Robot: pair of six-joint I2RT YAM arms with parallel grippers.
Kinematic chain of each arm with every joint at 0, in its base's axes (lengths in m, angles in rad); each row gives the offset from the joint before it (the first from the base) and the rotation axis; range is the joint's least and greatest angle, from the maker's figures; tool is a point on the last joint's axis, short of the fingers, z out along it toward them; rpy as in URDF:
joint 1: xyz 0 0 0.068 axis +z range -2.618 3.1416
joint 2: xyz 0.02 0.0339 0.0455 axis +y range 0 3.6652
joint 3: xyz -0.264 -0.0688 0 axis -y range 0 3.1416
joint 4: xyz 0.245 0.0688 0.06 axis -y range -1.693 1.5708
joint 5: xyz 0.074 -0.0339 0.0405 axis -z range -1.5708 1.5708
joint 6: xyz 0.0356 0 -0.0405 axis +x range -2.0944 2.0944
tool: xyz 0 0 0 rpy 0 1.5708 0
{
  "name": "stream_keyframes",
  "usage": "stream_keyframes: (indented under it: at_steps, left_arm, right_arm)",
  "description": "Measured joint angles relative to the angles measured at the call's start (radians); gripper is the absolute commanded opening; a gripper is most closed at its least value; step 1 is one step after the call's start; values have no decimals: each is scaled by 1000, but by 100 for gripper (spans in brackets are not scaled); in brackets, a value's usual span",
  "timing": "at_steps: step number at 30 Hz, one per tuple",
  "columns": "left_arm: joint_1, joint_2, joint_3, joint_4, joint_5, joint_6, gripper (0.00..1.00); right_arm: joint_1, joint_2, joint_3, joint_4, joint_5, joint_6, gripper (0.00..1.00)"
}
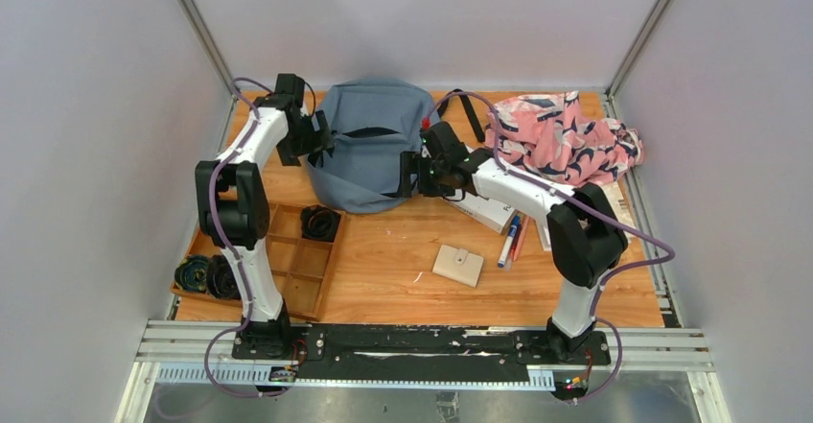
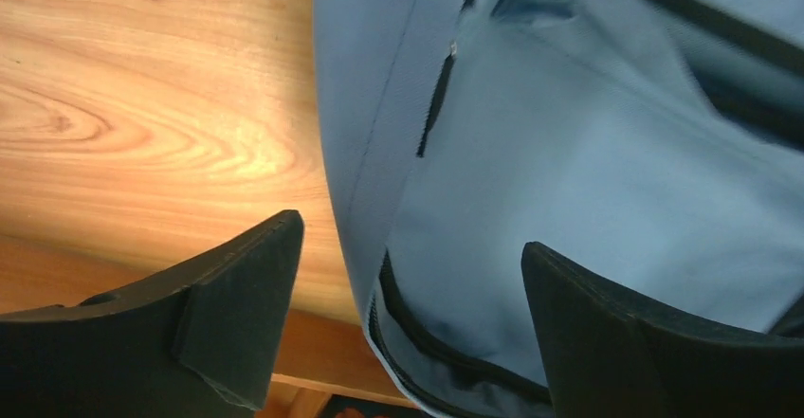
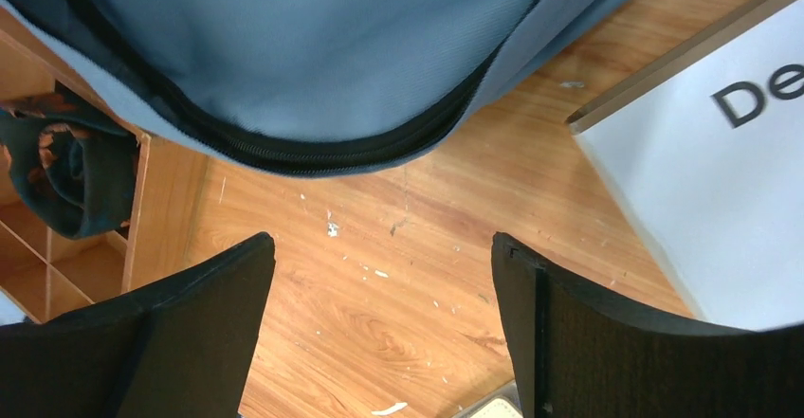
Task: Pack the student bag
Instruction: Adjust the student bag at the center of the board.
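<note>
On the wooden table [image 1: 403, 279] we find the student bag [image 1: 369, 150]. The left gripper [image 2: 410, 238] gapes astride its edge, and the right gripper [image 3: 381, 243] is spread wide (nothing held), with the bag just ahead.

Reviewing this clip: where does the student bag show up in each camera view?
Top external: student bag at back centre.
Left wrist: student bag fills the right half.
Right wrist: student bag spans the top edge.
Shared landmark: the wooden table beneath it, seen in all three.
</note>
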Motion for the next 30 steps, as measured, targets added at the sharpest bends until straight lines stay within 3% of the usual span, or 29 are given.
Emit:
stream_keyframes:
  at_steps: [1, 6, 7, 11, 14, 18, 26, 30]
  left_arm:
    - [-1, 8, -13, -2, -6, 3, 75]
    - [-2, 37, -33, 0, -7, 34, 7]
    - [-2, 37, -35, 4, -2, 37, 0]
    - [0, 26, -59, 24, 16, 34, 0]
    - [0, -1, -87, 41, 40, 27, 0]
    - [0, -72, -133, 83, 87, 0, 0]
    - [-21, -292, -248, 149, 189, -16, 0]
    - [-116, -430, -354, 173, 193, -43, 22]
  right_arm:
    - [-14, 0, -7, 15, -16, 9, 89]
    - [-54, 3, -31, 63, -65, 71, 85]
    - [-57, 10, -31, 83, -84, 94, 84]
    - [-63, 72, -32, 190, -149, 185, 79]
    - [-65, 152, -24, 245, -192, 260, 64]
    - [-77, 274, 51, 256, -252, 345, 2]
    - [-110, 309, 282, 153, -264, 287, 0]
    - [-145, 309, 418, 94, -249, 196, 0]
